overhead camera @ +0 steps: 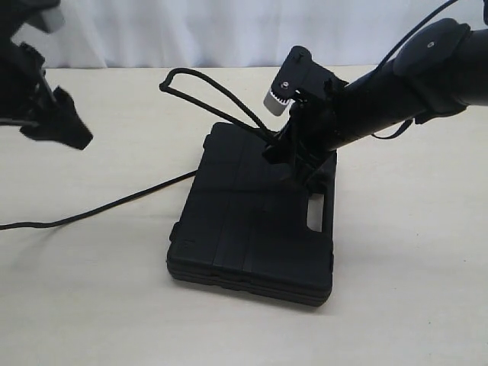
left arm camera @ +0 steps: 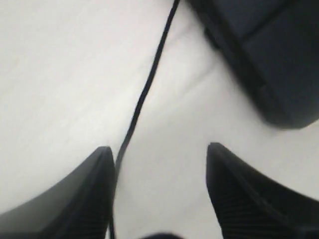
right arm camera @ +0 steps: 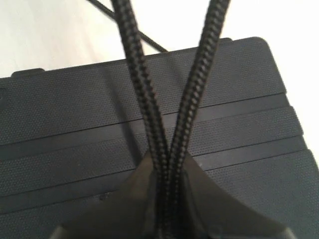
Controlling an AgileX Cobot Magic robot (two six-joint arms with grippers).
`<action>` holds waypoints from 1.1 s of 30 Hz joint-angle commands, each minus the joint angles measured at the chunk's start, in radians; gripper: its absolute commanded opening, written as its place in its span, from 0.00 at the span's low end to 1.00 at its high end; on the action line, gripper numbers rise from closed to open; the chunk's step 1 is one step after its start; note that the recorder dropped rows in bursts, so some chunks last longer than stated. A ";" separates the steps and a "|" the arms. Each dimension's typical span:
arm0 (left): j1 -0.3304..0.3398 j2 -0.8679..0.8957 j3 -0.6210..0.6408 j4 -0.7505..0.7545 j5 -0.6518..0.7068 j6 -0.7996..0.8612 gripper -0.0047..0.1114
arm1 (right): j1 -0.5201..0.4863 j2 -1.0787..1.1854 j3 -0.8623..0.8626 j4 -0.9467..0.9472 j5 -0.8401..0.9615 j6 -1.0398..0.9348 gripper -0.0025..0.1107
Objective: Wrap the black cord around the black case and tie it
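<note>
Pinching two strands of the black cord together over the black case, the right end effector is clamping shut; the black case is lying flat on the desk, while the left end effector is hovering open and empty, cord trailing beside one finger

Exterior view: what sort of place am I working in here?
Probably a lab or test bench: a pale tabletop, a plain white curtain behind it, and the black case and black cord as the work pieces.
</note>
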 commanded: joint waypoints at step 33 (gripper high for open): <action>-0.058 0.002 0.486 0.190 -0.386 -0.819 0.49 | -0.001 -0.012 0.000 0.017 0.059 0.035 0.06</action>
